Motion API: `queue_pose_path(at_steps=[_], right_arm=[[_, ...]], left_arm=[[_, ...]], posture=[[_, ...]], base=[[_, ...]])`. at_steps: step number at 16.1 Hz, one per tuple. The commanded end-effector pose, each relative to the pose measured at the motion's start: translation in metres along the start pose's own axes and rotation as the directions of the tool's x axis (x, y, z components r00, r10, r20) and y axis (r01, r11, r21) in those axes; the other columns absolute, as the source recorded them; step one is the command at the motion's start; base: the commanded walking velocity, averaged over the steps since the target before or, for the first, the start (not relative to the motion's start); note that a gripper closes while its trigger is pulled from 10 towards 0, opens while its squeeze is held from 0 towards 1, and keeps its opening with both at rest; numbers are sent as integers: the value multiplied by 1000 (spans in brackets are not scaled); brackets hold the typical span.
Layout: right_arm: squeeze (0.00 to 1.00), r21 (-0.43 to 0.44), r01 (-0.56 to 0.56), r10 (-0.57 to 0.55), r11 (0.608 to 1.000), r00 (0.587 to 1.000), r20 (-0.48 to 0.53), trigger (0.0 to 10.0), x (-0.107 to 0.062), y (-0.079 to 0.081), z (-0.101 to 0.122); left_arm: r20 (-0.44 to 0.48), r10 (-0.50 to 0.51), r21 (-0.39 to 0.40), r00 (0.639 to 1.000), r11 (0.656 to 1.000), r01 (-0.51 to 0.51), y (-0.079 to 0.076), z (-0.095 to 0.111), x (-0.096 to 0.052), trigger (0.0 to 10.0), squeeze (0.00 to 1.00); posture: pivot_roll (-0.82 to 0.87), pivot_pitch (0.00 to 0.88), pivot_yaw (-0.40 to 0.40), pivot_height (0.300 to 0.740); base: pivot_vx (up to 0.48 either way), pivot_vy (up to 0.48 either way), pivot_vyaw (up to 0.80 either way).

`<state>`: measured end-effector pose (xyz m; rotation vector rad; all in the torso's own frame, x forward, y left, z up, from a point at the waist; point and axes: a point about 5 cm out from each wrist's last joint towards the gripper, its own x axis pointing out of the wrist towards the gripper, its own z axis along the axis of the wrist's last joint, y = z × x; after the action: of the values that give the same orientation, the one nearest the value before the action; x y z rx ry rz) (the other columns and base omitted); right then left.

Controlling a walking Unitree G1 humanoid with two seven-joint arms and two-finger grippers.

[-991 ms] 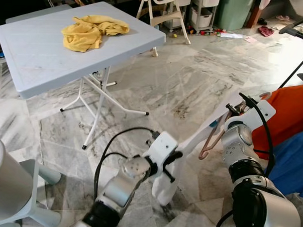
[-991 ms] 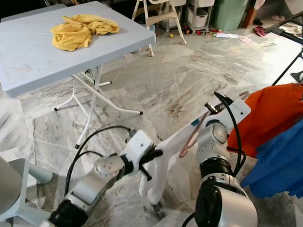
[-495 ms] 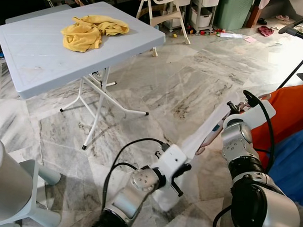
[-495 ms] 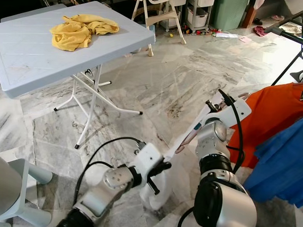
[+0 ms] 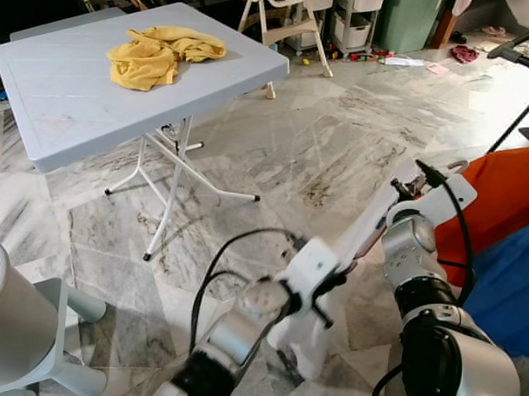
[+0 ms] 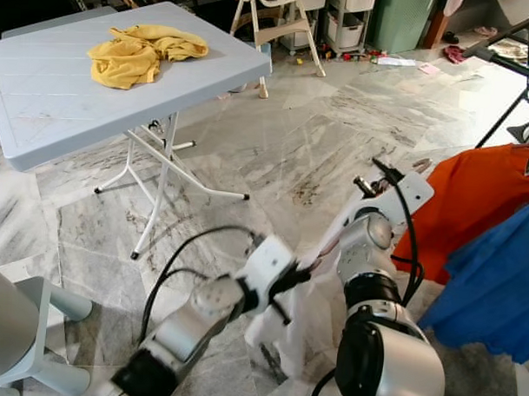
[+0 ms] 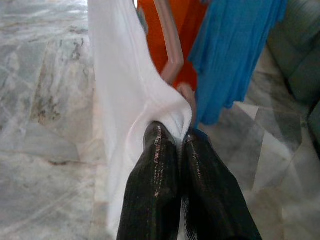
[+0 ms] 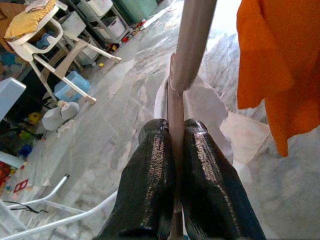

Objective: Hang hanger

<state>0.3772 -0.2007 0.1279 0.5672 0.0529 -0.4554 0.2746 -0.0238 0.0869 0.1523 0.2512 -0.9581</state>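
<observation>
A pink hanger (image 8: 192,35) carries a white garment (image 7: 120,85) that hangs low over the marble floor in front of me. My right gripper (image 8: 175,125) is shut on the hanger's thin bar, held out beside the orange shirt (image 5: 508,193). My left gripper (image 7: 181,132) is shut on a bunched fold of the white garment, close to the hanger's lower end (image 7: 170,45). In the left eye view the left gripper (image 5: 329,283) sits just below and left of the right gripper (image 5: 406,184), with the white cloth (image 5: 301,338) drooping under it.
An orange shirt and a blue shirt (image 5: 514,276) hang at my right, under a black rack bar (image 5: 524,40). A grey folding table (image 5: 76,104) with a yellow cloth (image 5: 161,51) stands far left. A grey bin (image 5: 8,319) is near left; a high chair (image 5: 280,12) stands behind.
My left arm has swung right with the white garment, closing toward the right gripper. The right gripper keeps its hold on the hanger, almost in place.
</observation>
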Motion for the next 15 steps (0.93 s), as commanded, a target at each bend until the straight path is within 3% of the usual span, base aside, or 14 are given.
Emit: queue_pose_path(at_steps=[1,6,9,10,15], right_arm=[[0,-18,-15,15,1000,1000,24,10000,-1,2,1],[0,-23,9,-8,1000,999,43,10000,-1,-4,2],[0,1,28,-28,1000,999,47,10000,1,-6,6],[0,13,34,-34,999,997,68,10000,4,-6,14],[0,19,47,-49,999,994,103,10000,8,-8,26]], left_arm=[[62,-38,-41,997,998,40,-13,14,5,10000,0],[86,-61,-115,994,991,71,-16,24,7,10000,0],[22,-71,-81,997,994,73,-17,6,7,10000,0],[-42,-62,-79,997,995,59,-15,-13,2,10000,0],[-41,-80,-125,996,989,75,-22,-7,3,10000,0]], posture=[[-49,73,47,740],[-49,75,55,740],[-52,77,59,740],[-59,78,61,740],[-50,83,58,740]], base=[[0,0,0],[0,0,0],[0,0,0],[0,0,0],[0,0,0]])
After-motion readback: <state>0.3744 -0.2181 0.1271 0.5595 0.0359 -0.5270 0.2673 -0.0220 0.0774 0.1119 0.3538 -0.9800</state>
